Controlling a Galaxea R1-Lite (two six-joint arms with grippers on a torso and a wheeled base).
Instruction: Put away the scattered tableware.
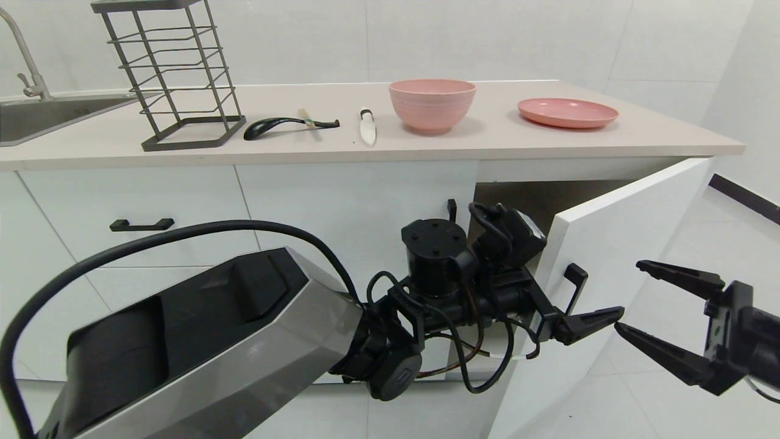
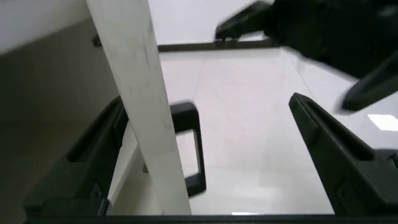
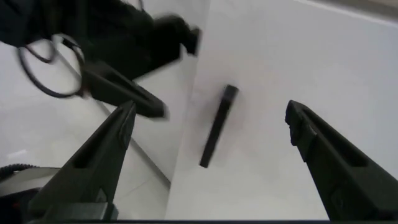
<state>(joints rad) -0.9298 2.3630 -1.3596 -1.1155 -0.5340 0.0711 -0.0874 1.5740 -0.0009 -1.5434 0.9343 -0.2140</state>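
Low centre, the left gripper (image 2: 206,106) reaches forward, fingers apart astride the edge of the open cabinet door (image 1: 615,225). At lower right the right gripper (image 1: 629,297) gapes. Bowl (image 1: 432,103) and plate (image 1: 567,112) sit on the counter (image 1: 658,137) above.

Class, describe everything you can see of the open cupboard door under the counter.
The cupboard door is a flat white panel, swung open below the counter. A black bar handle sits near its free edge. The left gripper holds its open jaws either side of that edge; contact is unclear.
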